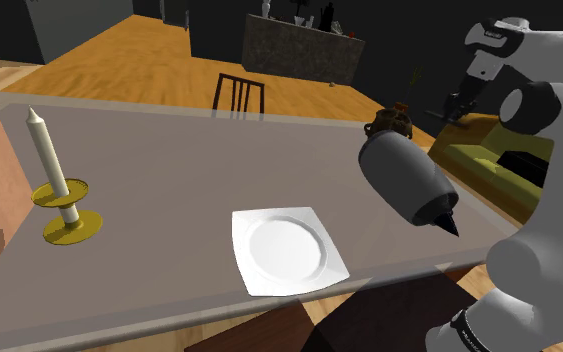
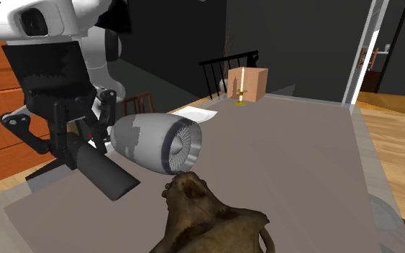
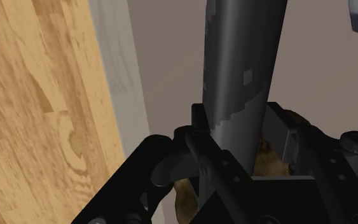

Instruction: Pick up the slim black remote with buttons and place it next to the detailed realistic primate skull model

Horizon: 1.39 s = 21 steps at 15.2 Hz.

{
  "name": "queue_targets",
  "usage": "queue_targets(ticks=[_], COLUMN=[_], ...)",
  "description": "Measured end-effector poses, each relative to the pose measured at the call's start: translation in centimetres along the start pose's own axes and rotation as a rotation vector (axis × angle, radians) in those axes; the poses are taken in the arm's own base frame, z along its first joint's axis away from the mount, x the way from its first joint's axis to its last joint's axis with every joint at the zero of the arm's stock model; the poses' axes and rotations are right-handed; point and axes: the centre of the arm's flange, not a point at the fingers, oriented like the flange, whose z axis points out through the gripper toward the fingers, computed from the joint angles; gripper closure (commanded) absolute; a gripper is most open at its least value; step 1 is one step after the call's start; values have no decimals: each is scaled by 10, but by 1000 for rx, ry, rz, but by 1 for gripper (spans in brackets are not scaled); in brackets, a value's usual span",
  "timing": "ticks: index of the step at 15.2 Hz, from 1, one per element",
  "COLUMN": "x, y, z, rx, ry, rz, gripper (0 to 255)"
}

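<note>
Right at the arm we have the gripper [image 2: 80, 147], its jaws clamped on the remote [image 3: 241, 63], one finger on each long side and the slim dark body sticking out ahead of the hand. So we call the pick-up done: the remote looks to be off the table [image 2: 301, 165], riding in the air close to the table's edge, with wooden floor showing just beyond. Just beneath the hand we catch the brown skull [image 2: 208, 219], sitting near that same edge at a corner of the table, apart from the remote. What is left, as we read it, is the lowering and the let-go, so the remote ends up on the tabletop beside the skull. Next out, close behind the skull, a grey jet engine model [image 2: 154, 142] lies on its side. Further along, a white square plate [image 1: 287, 250] sits near the long edge on the arm's side. Past that, a white candle [image 1: 47, 155] stands upright in a yellow holder [image 1: 69, 215] near the table's far end, a brown box [image 2: 249, 83] just beside it. Beyond the other long edge we pick out a dark chair [image 1: 239, 95]. The count: one remote, one skull, one engine model, one plate, one candle, one holder, one box, and one chair we can be sure of.
</note>
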Motion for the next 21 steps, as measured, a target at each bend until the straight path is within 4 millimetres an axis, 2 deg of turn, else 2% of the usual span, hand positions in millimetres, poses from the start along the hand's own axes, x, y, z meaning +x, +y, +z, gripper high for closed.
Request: queue_targets(ticks=[21], x=[1], y=[9], z=[112], rx=[0], ry=[0], rz=[0], gripper=[255])
